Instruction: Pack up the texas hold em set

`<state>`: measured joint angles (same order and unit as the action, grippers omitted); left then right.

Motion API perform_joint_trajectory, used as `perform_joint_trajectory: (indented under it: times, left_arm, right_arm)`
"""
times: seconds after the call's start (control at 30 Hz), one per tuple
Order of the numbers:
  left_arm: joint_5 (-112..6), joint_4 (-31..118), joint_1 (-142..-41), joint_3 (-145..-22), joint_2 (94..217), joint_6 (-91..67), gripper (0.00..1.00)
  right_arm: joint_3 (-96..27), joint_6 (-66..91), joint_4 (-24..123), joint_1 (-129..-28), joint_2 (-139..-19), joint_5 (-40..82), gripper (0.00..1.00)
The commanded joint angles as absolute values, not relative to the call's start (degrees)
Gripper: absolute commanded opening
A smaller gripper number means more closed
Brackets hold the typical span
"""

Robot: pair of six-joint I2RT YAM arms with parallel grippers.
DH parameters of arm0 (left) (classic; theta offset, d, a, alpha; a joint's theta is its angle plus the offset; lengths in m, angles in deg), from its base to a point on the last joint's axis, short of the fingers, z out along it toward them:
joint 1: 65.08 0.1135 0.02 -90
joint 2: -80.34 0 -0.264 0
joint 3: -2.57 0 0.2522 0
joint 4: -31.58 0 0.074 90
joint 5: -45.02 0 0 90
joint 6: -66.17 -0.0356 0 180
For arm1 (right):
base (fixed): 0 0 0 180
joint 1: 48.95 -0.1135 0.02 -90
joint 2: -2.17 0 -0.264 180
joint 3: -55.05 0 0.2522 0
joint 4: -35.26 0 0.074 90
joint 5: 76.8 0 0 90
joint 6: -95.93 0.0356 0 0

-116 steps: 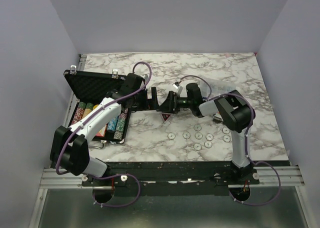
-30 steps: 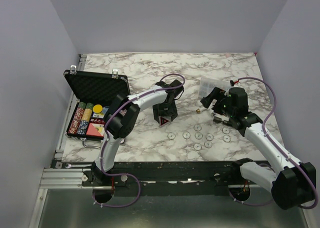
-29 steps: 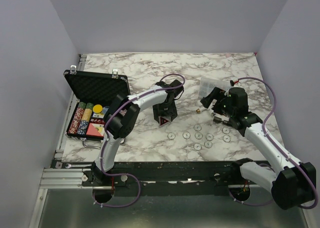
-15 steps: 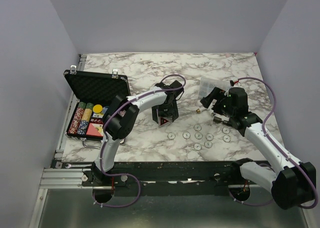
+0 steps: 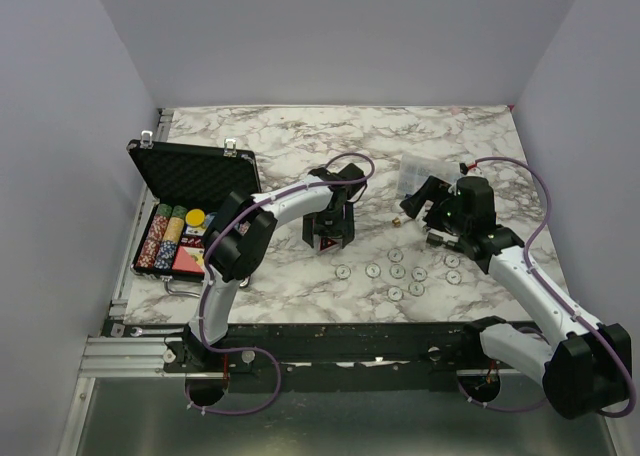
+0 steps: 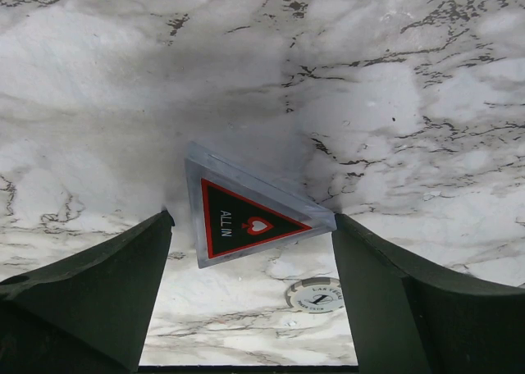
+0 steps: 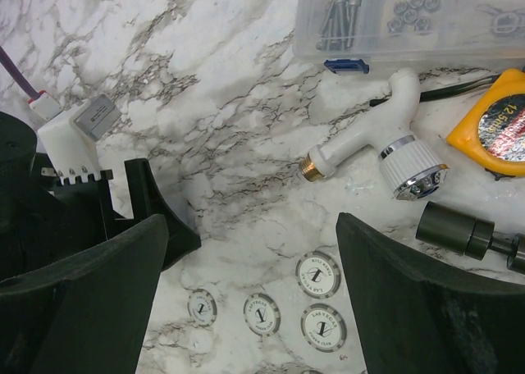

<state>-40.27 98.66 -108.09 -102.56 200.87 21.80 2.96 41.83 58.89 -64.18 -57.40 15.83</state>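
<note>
The black case (image 5: 190,172) stands open at the left, with rows of coloured chips (image 5: 163,238) and a red card box (image 5: 190,261) inside. Several white chips (image 5: 398,272) lie loose on the marble. A clear triangular "ALL IN" marker (image 6: 246,222) lies flat between my left fingertips, its right corner at the right finger (image 6: 410,300). My left gripper (image 6: 252,220) is open around it, low over the table (image 5: 328,238). One white chip (image 6: 314,294) lies just nearer. My right gripper (image 7: 253,220) hangs open above the white chips (image 7: 318,274), holding nothing.
A clear compartment box (image 7: 410,17) of screws sits at the back right. Near it lie a white pipe fitting (image 7: 361,140), a yellow tape measure (image 7: 492,124) and a black cylinder (image 7: 455,226). The left arm's fingers (image 7: 156,210) show in the right wrist view.
My left gripper has begun to close and come down over the triangular marker. The right arm, which earlier drew away from the middle, has held still over the last second.
</note>
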Motion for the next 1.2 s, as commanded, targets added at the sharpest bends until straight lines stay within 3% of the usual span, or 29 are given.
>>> perform_joint_trajectory:
  times: [0.0, 0.2, 0.77, 1.17]
  left_arm:
    - [-40.82, 97.86, -108.33, -102.81, 202.67, 19.57, 0.78]
    - [-41.32, 97.38, -108.33, -103.27, 203.01, 18.72, 0.70]
    - [-33.18, 97.81, -108.33, -100.00, 191.77, 15.81, 0.32]
    - [-29.76, 101.85, -103.22, -85.38, 175.62, 20.37, 0.22]
  right_arm:
    - [3.67, 41.93, 58.11, -64.25, -57.42, 16.45, 0.86]
    - [3.82, 41.79, 57.99, -64.24, -57.76, 16.28, 0.86]
    - [4.00, 41.35, 57.21, -64.21, -58.70, 16.80, 0.86]
    - [4.54, 40.48, 56.34, -64.24, -58.74, 16.78, 0.86]
